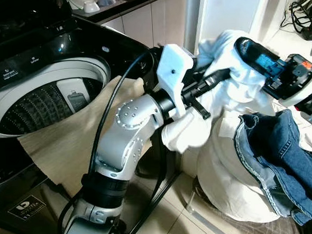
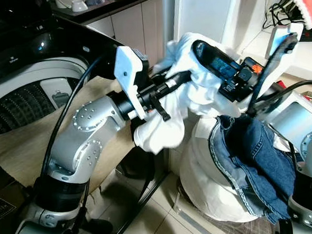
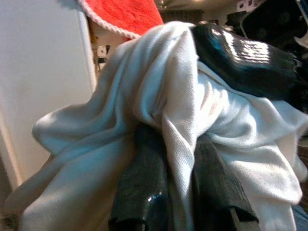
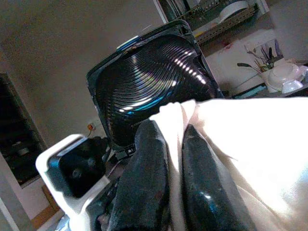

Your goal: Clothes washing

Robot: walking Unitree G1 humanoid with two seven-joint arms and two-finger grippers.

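Left tool (image 3: 166,192) clamped on white cloth (image 1: 233,85). Right tool (image 4: 175,168) clamped on same cloth. Cloth held aloft above white bag (image 1: 229,181), beside washer (image 1: 43,97). Jeans (image 1: 286,162) draped over bag.

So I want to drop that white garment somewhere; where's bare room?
The washer drum stands open, bordered by its grey rim and the beige cloth draped over the front edge. The laundry bag is crowded, with denim piled on top. Both grippers, left and right, pinch the white garment.
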